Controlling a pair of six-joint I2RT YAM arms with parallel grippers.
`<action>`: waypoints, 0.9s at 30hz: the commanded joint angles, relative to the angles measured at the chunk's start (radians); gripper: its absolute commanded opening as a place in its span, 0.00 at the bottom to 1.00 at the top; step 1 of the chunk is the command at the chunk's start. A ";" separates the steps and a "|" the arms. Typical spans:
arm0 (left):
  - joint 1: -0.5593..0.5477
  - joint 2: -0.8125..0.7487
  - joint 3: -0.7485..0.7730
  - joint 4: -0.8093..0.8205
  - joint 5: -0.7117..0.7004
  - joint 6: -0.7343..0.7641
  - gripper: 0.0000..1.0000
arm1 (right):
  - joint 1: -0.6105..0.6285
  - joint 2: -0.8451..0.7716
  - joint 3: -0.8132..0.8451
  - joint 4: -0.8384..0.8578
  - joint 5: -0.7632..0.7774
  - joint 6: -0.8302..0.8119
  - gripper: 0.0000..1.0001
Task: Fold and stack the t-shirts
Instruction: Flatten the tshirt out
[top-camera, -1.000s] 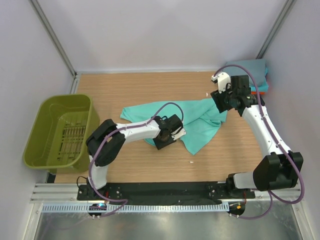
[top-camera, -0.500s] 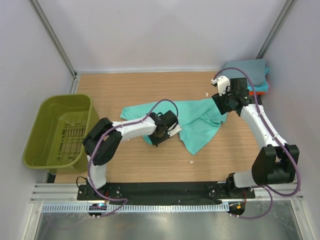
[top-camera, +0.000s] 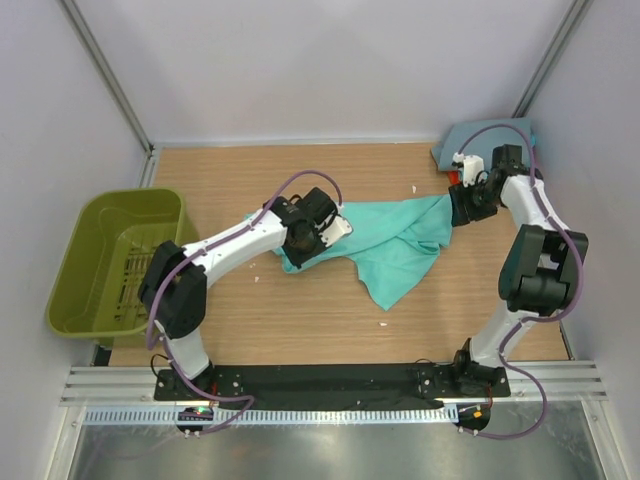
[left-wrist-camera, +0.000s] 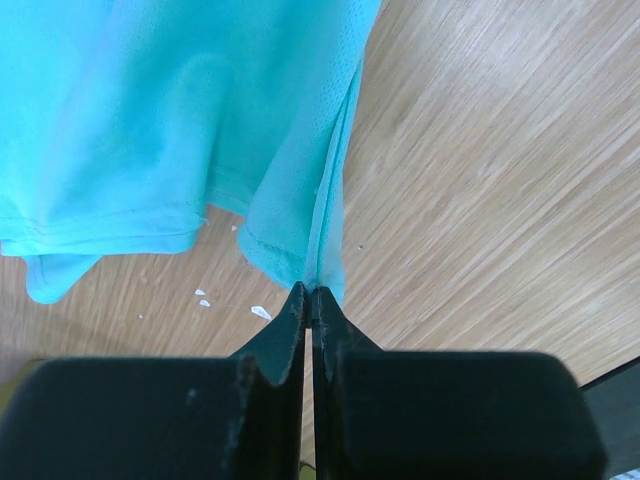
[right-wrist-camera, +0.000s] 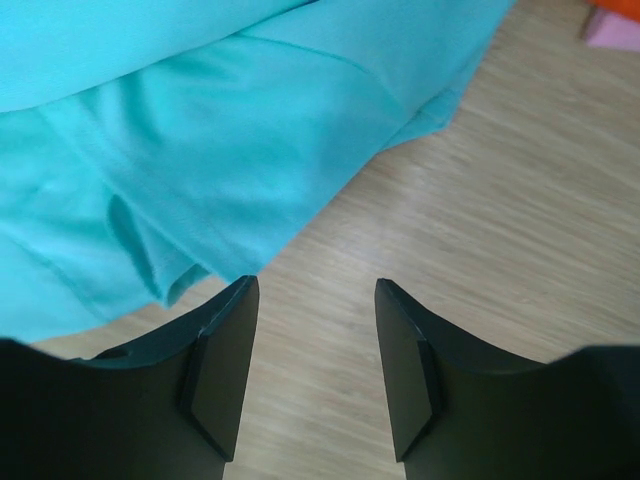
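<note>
A mint green t-shirt (top-camera: 395, 235) lies rumpled across the middle of the wooden table. My left gripper (top-camera: 318, 228) is shut on its hem at the shirt's left end; in the left wrist view the jaws (left-wrist-camera: 312, 292) pinch a fold of the mint cloth (left-wrist-camera: 180, 120) just above the wood. My right gripper (top-camera: 466, 205) is open and empty beside the shirt's right end. In the right wrist view bare wood lies between its jaws (right-wrist-camera: 315, 290) and the mint cloth (right-wrist-camera: 200, 130) lies to the left. A slate grey shirt (top-camera: 478, 138) lies at the back right, with a bit of orange-red (right-wrist-camera: 612, 14) beside it.
An olive-green plastic basket (top-camera: 130, 200) stands at the table's left edge. Small white specks (top-camera: 383, 324) lie on the wood near the shirt's front corner. Walls close in the back and both sides.
My left gripper has moved toward the far side with the shirt's hem, bunching the left part of the shirt. My right arm has come down beside the shirt's right end.
</note>
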 joint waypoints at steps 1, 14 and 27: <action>0.001 0.004 0.044 -0.046 0.007 0.018 0.00 | -0.063 0.076 0.163 -0.206 -0.211 0.056 0.55; 0.004 0.092 0.107 -0.053 0.002 0.009 0.00 | -0.130 -0.322 -0.240 -0.043 -0.258 -0.361 0.56; 0.006 0.141 0.155 -0.067 -0.002 -0.005 0.00 | -0.015 -0.676 -0.848 0.574 -0.215 -0.661 0.59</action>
